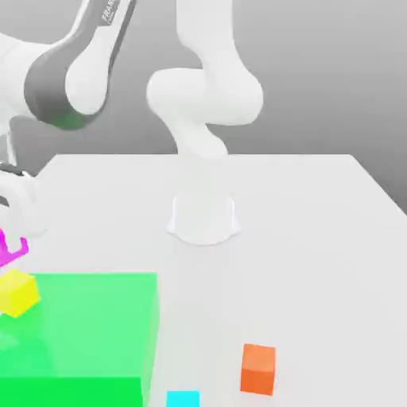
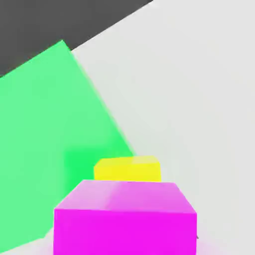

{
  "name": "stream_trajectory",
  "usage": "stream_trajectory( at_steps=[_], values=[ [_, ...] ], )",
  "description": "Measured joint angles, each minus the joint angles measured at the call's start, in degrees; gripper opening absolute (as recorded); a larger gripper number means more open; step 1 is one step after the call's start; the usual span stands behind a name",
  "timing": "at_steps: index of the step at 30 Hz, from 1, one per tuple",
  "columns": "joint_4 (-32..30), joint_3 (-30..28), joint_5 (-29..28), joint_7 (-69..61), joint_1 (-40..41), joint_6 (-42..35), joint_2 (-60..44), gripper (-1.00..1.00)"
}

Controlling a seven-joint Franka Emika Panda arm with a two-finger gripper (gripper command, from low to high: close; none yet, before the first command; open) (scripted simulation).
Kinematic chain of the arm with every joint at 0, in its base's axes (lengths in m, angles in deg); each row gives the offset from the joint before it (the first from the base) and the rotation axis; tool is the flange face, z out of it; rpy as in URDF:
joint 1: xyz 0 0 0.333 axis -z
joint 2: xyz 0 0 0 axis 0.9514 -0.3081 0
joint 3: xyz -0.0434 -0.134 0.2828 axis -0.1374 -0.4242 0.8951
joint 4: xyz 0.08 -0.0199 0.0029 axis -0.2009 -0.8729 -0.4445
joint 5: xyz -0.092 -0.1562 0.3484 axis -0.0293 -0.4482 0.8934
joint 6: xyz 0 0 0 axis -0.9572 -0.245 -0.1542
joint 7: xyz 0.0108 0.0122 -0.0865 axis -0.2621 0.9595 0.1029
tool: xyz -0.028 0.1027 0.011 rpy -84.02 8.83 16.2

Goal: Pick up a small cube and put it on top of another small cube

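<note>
The small magenta cube (image 1: 9, 248) hangs well above the table at the exterior view's far left, under my gripper (image 1: 11, 230), which is shut on it. In the hand view the magenta cube (image 2: 124, 219) sits very close to the camera. Just below it in the exterior view is the small yellow cube (image 1: 17, 292), a little toward the right. From the hand the yellow cube (image 2: 128, 169) appears just beyond the magenta one, apart from it. It lies at the edge of the big green block (image 1: 87, 334); whether on it or beside it I cannot tell.
The green block (image 2: 45, 139) takes up the near left of the white table (image 1: 302, 222). An orange cube (image 1: 258, 369) and a cyan cube (image 1: 183, 398) lie near the front edge, right of the block. The arm's base (image 1: 203, 215) stands mid-table.
</note>
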Motion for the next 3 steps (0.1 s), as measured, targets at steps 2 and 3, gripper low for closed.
stream_trajectory(
  at_steps=[2, 3],
  values=[
    [0.0, 0.0, 0.0, 0.0, -0.02, 0.0, 0.0, 1.0],
    [0.0, 0.0, 0.0, 0.0, -0.04, 0.0, 0.0, 1.0]
  ],
)
